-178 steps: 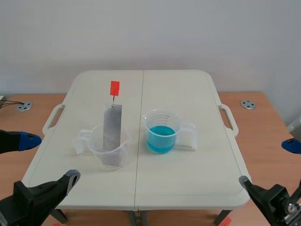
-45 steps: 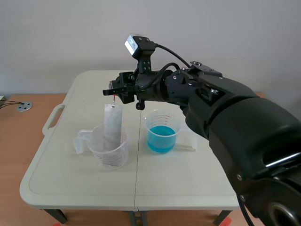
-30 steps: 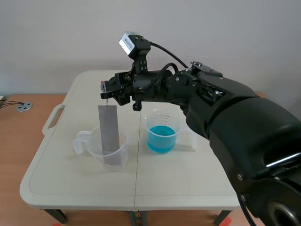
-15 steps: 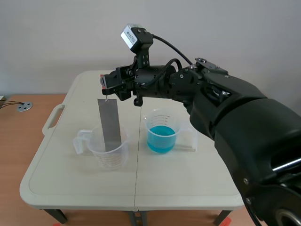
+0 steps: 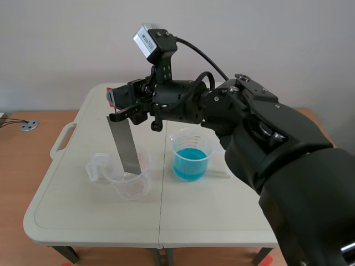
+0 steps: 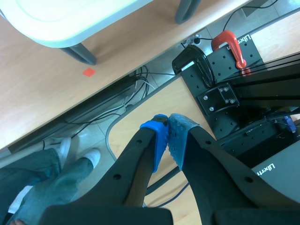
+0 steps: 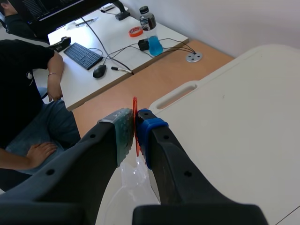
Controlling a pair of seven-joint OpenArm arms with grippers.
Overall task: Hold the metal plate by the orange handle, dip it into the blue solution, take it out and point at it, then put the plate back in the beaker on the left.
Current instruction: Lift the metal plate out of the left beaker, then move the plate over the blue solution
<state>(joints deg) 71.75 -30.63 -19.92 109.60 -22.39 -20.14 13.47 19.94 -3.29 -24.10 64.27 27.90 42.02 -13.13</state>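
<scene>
Left of the blue solution [image 5: 189,164], the metal plate [image 5: 125,145] tilts into a beaker [image 5: 131,186].

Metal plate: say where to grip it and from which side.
Grip the orange handle at the metal plate's top, from the right with pads on its flat faces, as the right pincer does; the plate hangs tilted, lower end in the left beaker.

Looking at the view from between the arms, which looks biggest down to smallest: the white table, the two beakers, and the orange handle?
1. White table, by far the largest.
2. Beaker of blue solution and empty beaker: these look alike in size, so I won't rank them.
3. Orange handle, smallest and only partly visible.
</scene>
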